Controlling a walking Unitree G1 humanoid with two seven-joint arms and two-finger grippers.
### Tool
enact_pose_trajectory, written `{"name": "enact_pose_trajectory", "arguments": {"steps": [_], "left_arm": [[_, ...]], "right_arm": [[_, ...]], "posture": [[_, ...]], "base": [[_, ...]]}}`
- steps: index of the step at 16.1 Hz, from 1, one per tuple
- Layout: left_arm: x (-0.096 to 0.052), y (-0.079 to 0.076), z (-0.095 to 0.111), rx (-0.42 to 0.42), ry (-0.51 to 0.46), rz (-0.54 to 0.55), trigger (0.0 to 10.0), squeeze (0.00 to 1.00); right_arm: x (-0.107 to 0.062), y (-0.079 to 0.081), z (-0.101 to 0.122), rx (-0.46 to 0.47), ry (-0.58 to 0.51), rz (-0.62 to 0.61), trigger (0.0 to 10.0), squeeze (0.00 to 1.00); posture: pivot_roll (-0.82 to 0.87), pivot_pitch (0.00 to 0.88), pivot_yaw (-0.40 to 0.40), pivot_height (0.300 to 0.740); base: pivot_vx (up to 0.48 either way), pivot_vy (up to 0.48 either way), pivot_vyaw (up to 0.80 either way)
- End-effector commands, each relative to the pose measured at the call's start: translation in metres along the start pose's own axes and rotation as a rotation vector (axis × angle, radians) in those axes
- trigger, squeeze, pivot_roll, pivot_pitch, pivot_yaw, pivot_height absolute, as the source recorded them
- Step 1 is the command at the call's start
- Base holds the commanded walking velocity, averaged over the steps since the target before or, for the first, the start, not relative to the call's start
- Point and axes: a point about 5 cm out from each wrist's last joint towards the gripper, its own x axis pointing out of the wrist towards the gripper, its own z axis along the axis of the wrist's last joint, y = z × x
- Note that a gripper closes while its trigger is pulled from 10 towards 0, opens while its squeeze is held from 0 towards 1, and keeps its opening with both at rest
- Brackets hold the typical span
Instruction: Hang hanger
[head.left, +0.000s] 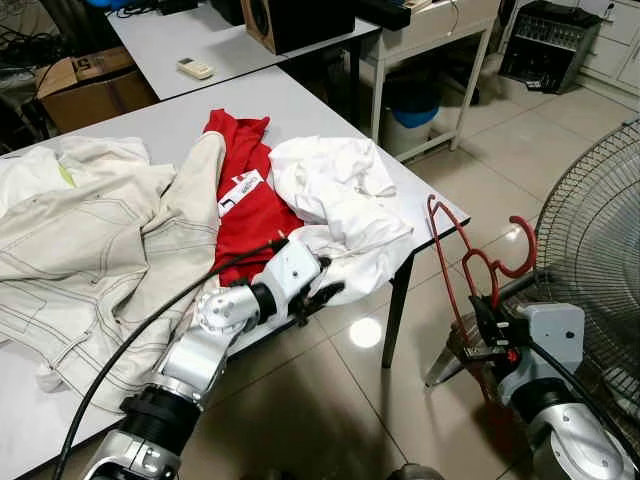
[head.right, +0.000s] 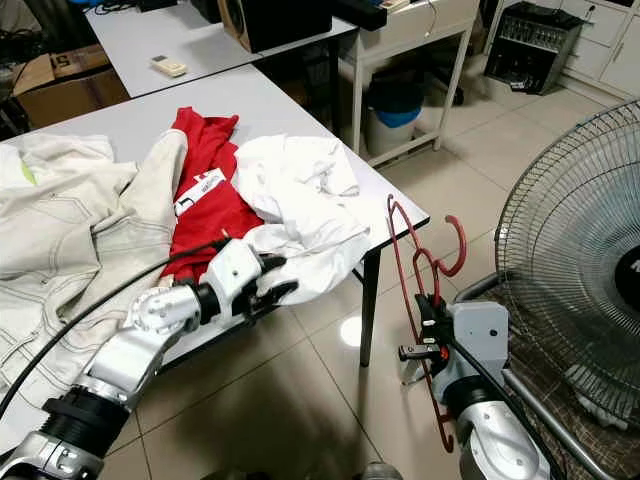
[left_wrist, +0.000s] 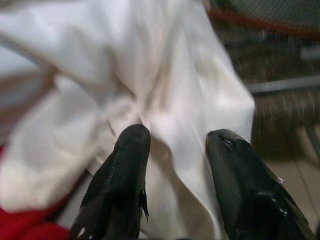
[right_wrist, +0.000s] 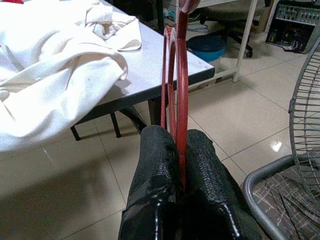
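**Keep the pinch firm, gather cloth slowly**

Right end effector (head.right: 424, 345), near right beside the bench (head.left: 330, 110) corner, pinches the red hanger (head.right: 412, 262) upright. Left end effector (left_wrist: 175, 145), spread at the white shirt (head.left: 335, 200), should probably grip a fold before the hanger moves in.

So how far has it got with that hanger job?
Done: the right gripper is shut on the red hanger, held upright beside the table. In hand: the left gripper, fingers open, is at the white garment at the table's edge. Left: no clothing is on the hanger yet, and it hangs from nothing.
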Motion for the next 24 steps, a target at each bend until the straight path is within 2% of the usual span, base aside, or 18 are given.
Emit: {"name": "enact_pose_trajectory", "arguments": {"steps": [1,3,4,5,6,17,21,24], "left_arm": [[-0.001,-0.002,-0.007,0.036,0.053,-0.008,10.0,0.00],[0.000,-0.001,-0.011,0.057,0.086,-0.002,10.0,0.00],[0.000,-0.001,-0.011,0.054,0.086,0.003,9.3,0.00],[0.000,0.000,-0.010,0.052,0.080,0.008,5.5,0.00],[0.001,0.000,-0.008,0.034,0.058,0.012,0.0,0.00],[0.000,-0.002,0.002,-0.052,-0.041,-0.031,0.0,0.00],[-0.001,-0.006,0.010,-0.171,-0.112,-0.076,0.0,0.00],[0.000,0.011,0.041,-0.370,-0.289,-0.011,0.0,0.00]], "right_arm": [[0.002,0.002,-0.001,0.002,0.011,0.013,10.0,0.00],[0.003,0.003,0.000,0.007,0.005,0.011,10.0,0.00],[0.003,0.003,-0.001,0.010,0.004,0.011,10.0,0.00],[0.003,0.003,-0.001,0.011,0.005,0.011,10.0,0.00],[0.003,0.004,-0.002,0.012,0.007,0.014,10.0,0.00],[0.005,0.005,-0.004,0.006,0.009,0.019,10.0,0.00],[0.004,0.004,-0.004,0.008,0.001,0.004,10.0,0.00],[0.006,-0.003,0.000,0.011,-0.024,-0.056,10.0,0.00]], "posture": [[-0.14,0.050,0.087,0.740],[-0.14,0.052,0.092,0.740],[-0.14,0.051,0.092,0.740],[-0.14,0.051,0.092,0.740],[-0.14,0.051,0.091,0.740],[-0.14,0.035,0.099,0.740],[-0.14,0.027,0.104,0.740],[-0.14,0.020,0.097,0.740]], "base": [[0.000,0.000,0.00],[0.000,0.000,0.00],[0.000,0.000,0.00],[0.000,0.000,0.00],[0.000,0.000,0.00],[0.000,0.000,0.00],[0.000,0.000,0.00],[0.000,0.000,0.00]]}}
